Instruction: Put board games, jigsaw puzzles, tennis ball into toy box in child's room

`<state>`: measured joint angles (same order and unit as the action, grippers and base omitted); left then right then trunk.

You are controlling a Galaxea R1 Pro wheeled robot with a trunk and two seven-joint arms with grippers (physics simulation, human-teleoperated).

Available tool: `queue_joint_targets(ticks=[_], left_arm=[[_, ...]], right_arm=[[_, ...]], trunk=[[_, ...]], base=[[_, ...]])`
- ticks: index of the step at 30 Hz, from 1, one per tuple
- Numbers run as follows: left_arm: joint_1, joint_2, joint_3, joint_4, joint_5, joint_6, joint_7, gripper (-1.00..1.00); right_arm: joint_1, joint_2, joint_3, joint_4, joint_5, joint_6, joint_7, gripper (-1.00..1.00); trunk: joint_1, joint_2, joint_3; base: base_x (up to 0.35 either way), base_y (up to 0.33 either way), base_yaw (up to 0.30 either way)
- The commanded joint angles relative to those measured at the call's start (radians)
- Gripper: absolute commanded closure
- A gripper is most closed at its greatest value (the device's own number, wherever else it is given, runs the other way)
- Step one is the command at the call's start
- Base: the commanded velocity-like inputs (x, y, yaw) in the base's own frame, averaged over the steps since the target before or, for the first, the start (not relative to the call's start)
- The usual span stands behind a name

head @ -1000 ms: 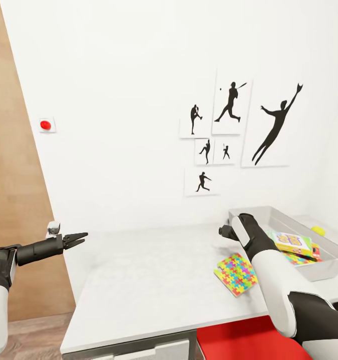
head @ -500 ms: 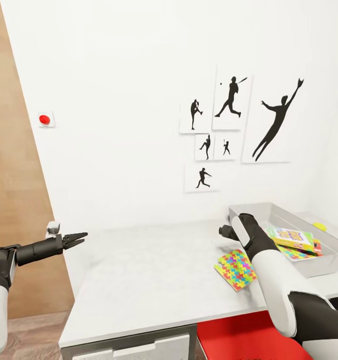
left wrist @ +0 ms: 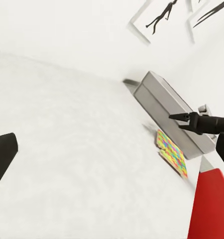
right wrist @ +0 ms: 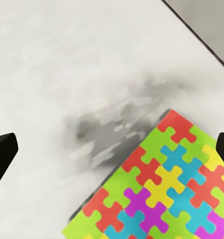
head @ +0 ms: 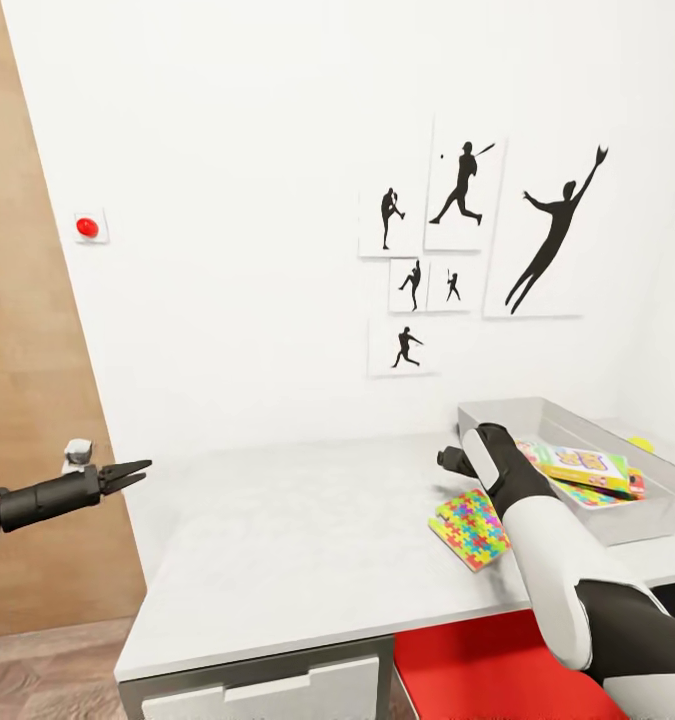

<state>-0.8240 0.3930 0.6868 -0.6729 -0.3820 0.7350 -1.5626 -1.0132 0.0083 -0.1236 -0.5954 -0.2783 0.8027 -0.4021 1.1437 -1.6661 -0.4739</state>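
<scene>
The light grey toy box (head: 632,520) stands on the white table (head: 307,550) at the right. Inside it lies a yellow-green board game (head: 577,463) on top of a red-edged one (head: 633,487). A yellow-green speck, the tennis ball (head: 639,441), shows at the box's far rim. One jigsaw puzzle (head: 467,528) lies flat on the table beside the box. My right gripper (head: 449,463) hovers open just above the puzzle's (right wrist: 167,189) far corner, fingers (right wrist: 2,152) wide apart and holding nothing. My left gripper (head: 137,467) hangs open off the table's left end.
A brown door (head: 17,350) fills the left. The white wall carries black baseball silhouettes (head: 552,240) and a red button (head: 87,228). A red seat (head: 477,670) sits under the table beside white drawers (head: 277,695). The left wrist view shows the toy box (left wrist: 162,99) and puzzle (left wrist: 171,153).
The camera has shifted a little. My left arm has drawn back to the left, away from the table. The right arm and the puzzle have kept their places.
</scene>
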Motion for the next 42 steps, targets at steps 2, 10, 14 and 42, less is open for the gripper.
queue_joint_targets(ticks=[2, 10, 14, 42], left_arm=[[-0.001, 0.010, 0.003, -0.001, 0.005, 0.011, -0.008, -1.00], [-0.001, 0.022, 0.001, 0.000, 0.020, 0.011, -0.008, -1.00], [-0.001, 0.022, 0.001, 0.000, 0.021, 0.011, -0.008, -1.00], [-0.001, 0.023, 0.000, 0.001, 0.022, 0.012, -0.008, -1.00]], right_arm=[[-0.004, 0.001, 0.000, -0.001, -0.010, 0.001, -0.009, -1.00], [-0.011, 0.001, 0.004, -0.001, -0.010, 0.001, -0.009, -1.00], [-0.018, 0.000, 0.005, -0.001, -0.009, 0.001, -0.009, -1.00], [-0.041, 0.001, 0.009, 0.000, 0.094, 0.000, -0.010, -1.00]], trunk=[[0.008, -0.015, -0.008], [0.015, -0.029, -0.014], [0.015, -0.029, -0.014], [0.050, -0.092, -0.042]], base=[[0.000, 0.000, 0.000], [0.000, 0.000, 0.000], [0.000, 0.000, 0.000], [0.000, 0.000, 0.000]])
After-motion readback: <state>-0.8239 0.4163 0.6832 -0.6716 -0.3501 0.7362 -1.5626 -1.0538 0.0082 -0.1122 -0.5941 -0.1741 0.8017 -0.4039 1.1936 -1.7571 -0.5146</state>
